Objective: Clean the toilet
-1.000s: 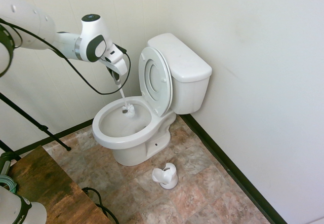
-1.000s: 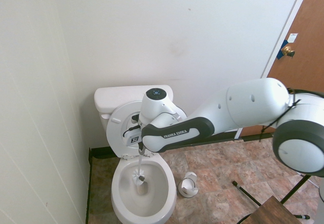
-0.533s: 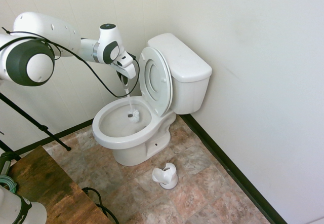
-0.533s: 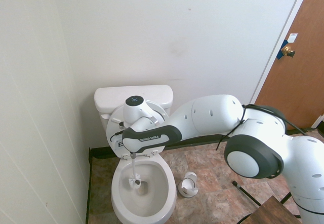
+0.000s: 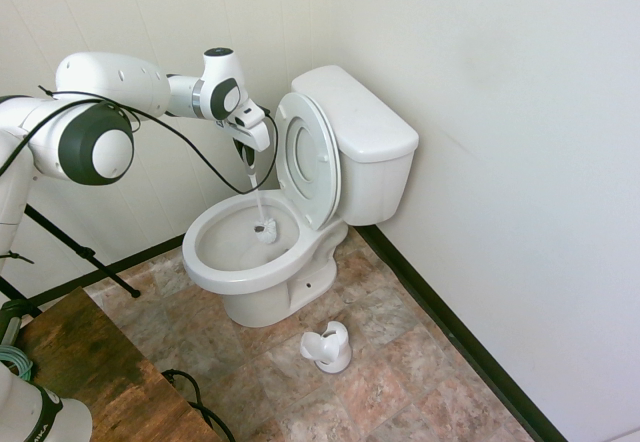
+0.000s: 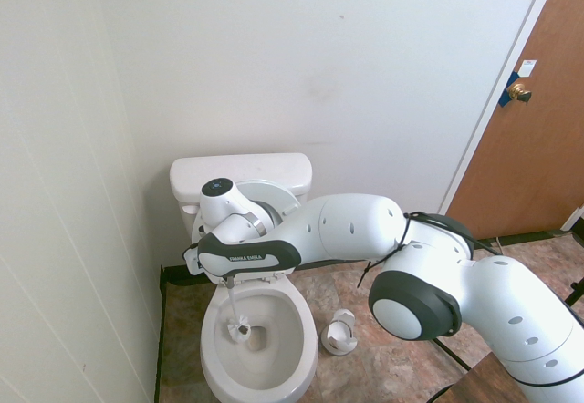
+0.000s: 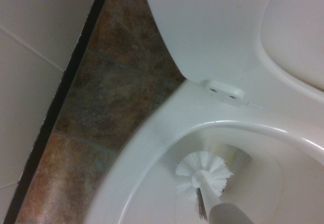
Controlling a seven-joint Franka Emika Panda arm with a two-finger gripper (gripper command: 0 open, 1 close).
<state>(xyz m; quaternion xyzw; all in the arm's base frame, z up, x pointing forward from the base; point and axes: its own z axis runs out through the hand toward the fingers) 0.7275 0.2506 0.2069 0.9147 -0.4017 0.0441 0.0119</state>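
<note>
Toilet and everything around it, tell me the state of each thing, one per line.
toilet: lid and seat raised against the tank, bowl open
toilet brush: held upright, head down inside the bowl
gripper: jaws shut on the brush handle, pointing down
brush holder: empty, standing on the floor beside the toilet
door: closed

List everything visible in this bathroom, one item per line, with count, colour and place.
large white ceramic toilet: one, white, in the corner, seat and lid raised.
white toilet brush: one, white, head down inside the bowl, handle in the gripper.
small white brush holder: one, white, on the tile floor beside the toilet.
brown wooden door: one, brown, brass knob, far side of the room.
brown wooden table: one, brown, near corner.
gripper: one, dark, shut on the brush handle.
</note>
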